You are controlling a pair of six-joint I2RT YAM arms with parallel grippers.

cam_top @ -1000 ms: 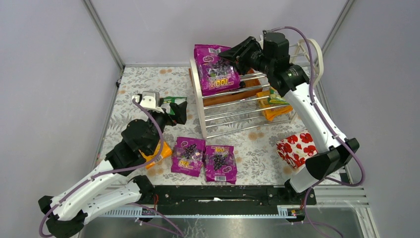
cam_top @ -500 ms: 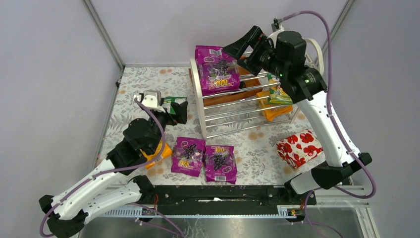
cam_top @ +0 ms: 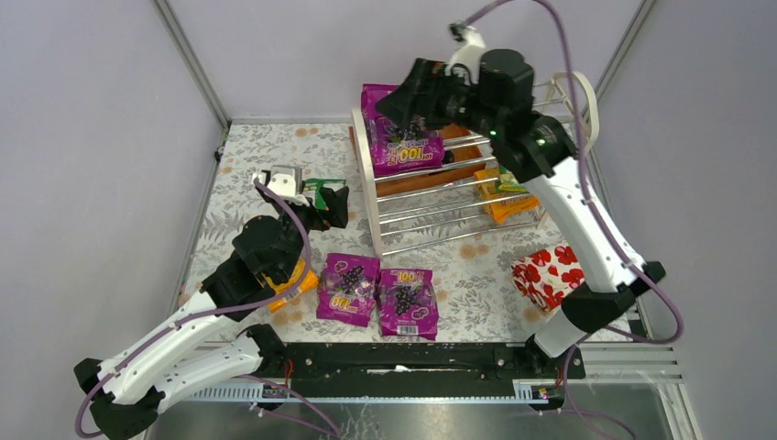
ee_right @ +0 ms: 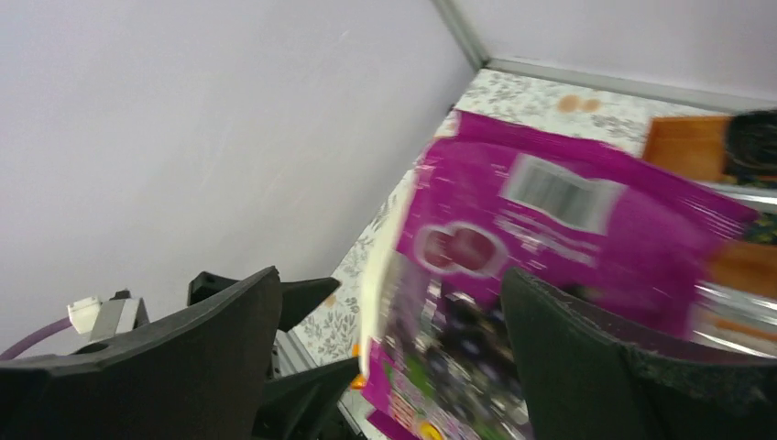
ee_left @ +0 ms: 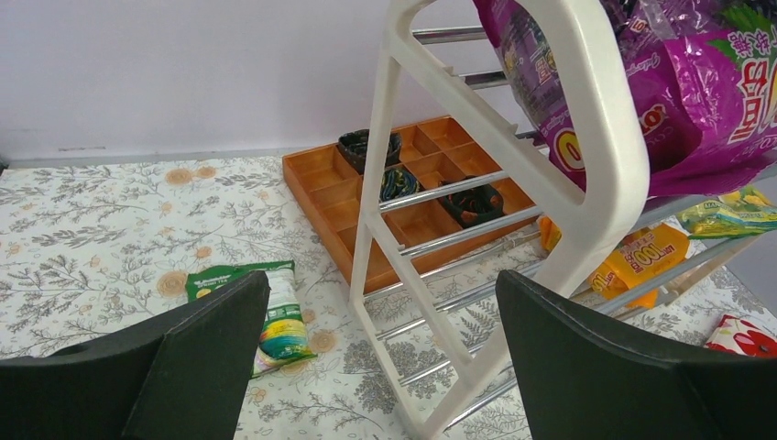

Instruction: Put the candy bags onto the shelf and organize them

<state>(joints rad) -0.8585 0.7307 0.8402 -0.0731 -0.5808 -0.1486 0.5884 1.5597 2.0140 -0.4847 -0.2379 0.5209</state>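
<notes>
Two magenta candy bags lie on the top tier of the white shelf (cam_top: 368, 197). My right gripper (cam_top: 410, 99) hovers open just above them, holding nothing; in the blurred right wrist view the bags lie below the open gripper (ee_right: 389, 367). Two more magenta bags (cam_top: 348, 287) (cam_top: 408, 301) lie on the table in front. An orange bag (cam_top: 508, 206) and a green-yellow bag (cam_top: 515, 181) rest on lower rods. My left gripper (cam_top: 332, 206) is open and empty beside a green-white bag (cam_top: 318, 188), also seen in the left wrist view (ee_left: 252, 307).
A second orange bag (cam_top: 295, 280) lies partly under my left arm. A red-and-white heart package (cam_top: 548, 273) sits at the right front. A brown compartmented tray (ee_left: 412, 183) lies under the shelf. The shelf's end panel (ee_left: 596, 137) is close in front of my left gripper (ee_left: 380, 367).
My right gripper has swung up and left, from the bags' right side to over the magenta bags on the top tier. The left arm has shifted only slightly.
</notes>
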